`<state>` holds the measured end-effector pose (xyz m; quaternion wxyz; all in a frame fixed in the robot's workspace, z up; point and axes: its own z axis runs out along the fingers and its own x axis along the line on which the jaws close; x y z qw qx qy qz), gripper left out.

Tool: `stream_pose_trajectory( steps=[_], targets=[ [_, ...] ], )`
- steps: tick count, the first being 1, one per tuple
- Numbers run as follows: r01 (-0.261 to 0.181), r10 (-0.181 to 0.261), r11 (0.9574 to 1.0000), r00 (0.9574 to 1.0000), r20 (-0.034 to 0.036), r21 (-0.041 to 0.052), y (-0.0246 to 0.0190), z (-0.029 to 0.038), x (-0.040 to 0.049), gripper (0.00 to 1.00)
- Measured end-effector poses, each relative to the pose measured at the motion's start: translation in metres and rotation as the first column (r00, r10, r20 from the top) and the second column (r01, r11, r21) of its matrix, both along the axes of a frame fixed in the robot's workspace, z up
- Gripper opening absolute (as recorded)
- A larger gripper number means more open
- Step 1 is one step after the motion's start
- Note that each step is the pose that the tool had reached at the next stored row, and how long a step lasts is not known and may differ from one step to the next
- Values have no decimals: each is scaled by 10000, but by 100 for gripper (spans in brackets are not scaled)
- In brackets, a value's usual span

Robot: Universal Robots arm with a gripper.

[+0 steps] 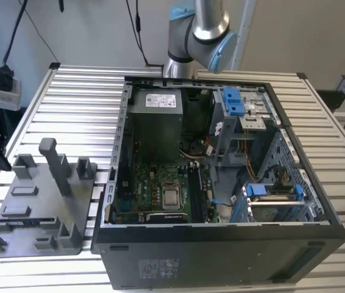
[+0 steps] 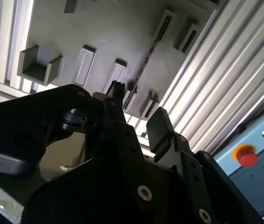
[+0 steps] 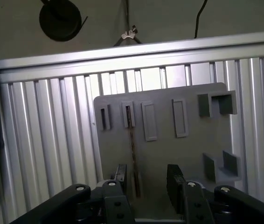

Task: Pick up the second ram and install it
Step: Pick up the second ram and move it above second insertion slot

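Fingers [image 3: 121,175] stood wide apart and held nothing. The gripper [image 3: 146,179] hung pointing down over the grey holder tray [image 3: 164,158]. In the first wrist view the second ram [image 3: 133,154] stood on edge in a slot of that tray, a thin dark line between the fingers and nearer to one of them; whether they touched could not be told. The tray lay on the ribbed desk [image 1: 75,97] at the exterior view's left, just beside the open computer case [image 1: 221,262], and the arm [image 1: 200,24] rose at the far side.

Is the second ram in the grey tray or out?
In: the second ram stands on edge in a tray slot, under the open gripper.
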<state>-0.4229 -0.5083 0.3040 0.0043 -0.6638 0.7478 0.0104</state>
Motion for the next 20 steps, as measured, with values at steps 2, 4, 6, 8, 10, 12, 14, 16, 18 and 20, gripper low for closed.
stream_pose_trajectory(
  steps=[2,4,6,8,10,12,14,16,18,20],
  targets=[
    [-43,43,10000,10000,38,0,0,-33,0,48],
    [-87,87,10000,9999,84,0,0,-62,0,48],
    [-121,121,9999,9999,111,0,0,-97,0,48],
    [-151,151,9999,9998,119,-1,0,-133,0,48],
    [-196,196,9998,9997,125,-1,-1,-170,-1,48],
    [-248,248,9997,9996,126,-1,-5,-206,0,48],
    [-303,303,9995,9995,125,-1,-9,-243,0,48],
    [-359,359,9994,9993,126,-1,-15,-279,-1,48],
    [-428,428,9991,9990,125,-1,-21,-315,0,48],
    [-500,500,9988,9987,126,-1,-31,-352,0,48]
  ],
)
